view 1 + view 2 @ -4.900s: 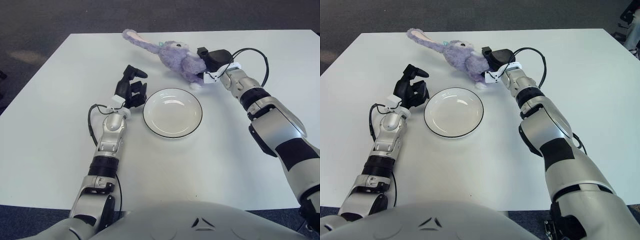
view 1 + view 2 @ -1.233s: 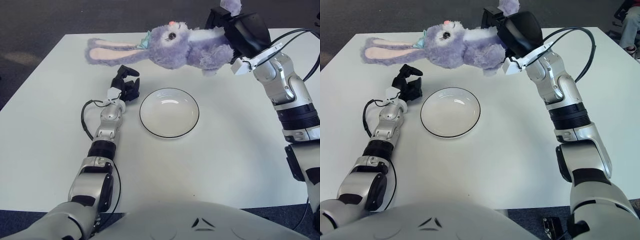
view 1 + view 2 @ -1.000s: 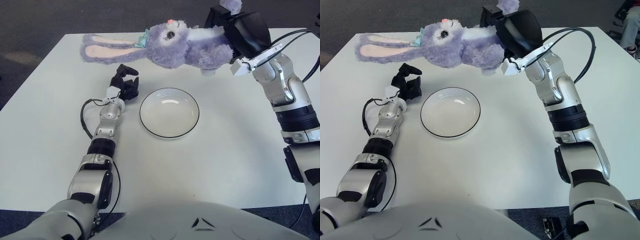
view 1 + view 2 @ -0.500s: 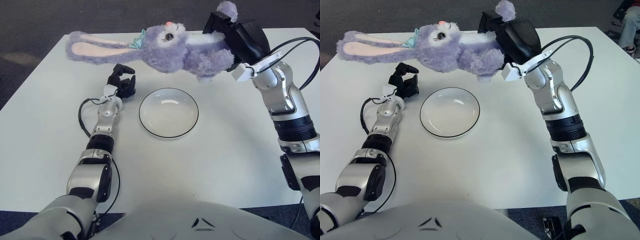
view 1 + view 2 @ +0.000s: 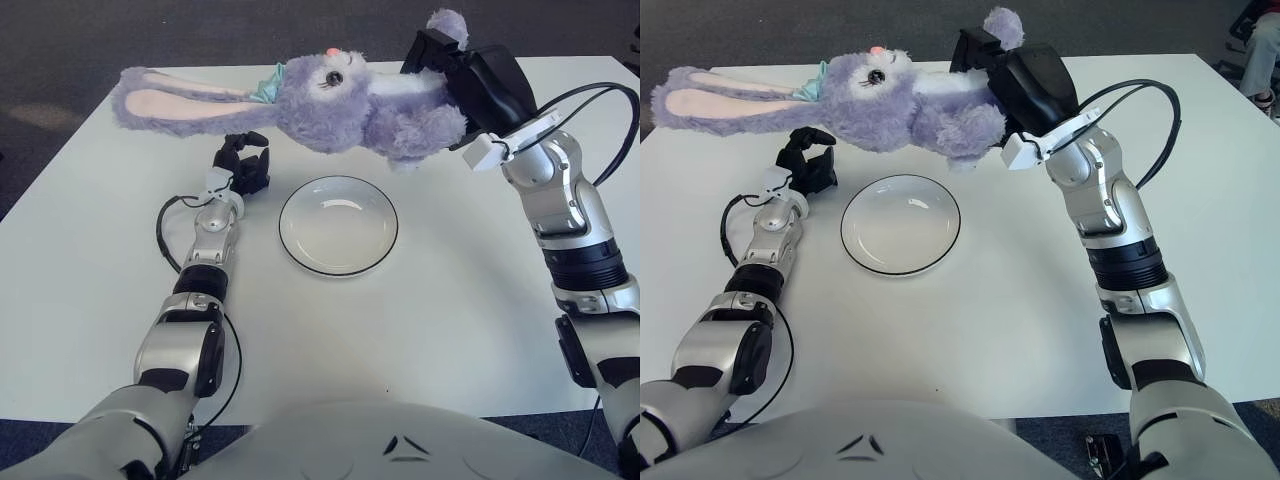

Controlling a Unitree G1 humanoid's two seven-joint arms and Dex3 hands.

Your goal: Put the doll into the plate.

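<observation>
A purple plush rabbit doll (image 5: 340,98) with long pink-lined ears hangs in the air above the far side of the table, lying on its side with its ears stretched to the left. My right hand (image 5: 462,75) is shut on its rear end, high over the table. Below and slightly nearer sits a white plate (image 5: 338,225) with a dark rim, nothing in it. My left hand (image 5: 243,166) shows just left of the plate, fingers curled and holding nothing, under the doll's ears.
The white table (image 5: 450,330) spreads wide around the plate. Dark carpet floor (image 5: 150,30) lies beyond its far edge. A black cable (image 5: 600,100) loops from my right wrist.
My right hand has carried the doll further left and higher, so its body now hangs over the plate's far edge. The left hand has barely moved.
</observation>
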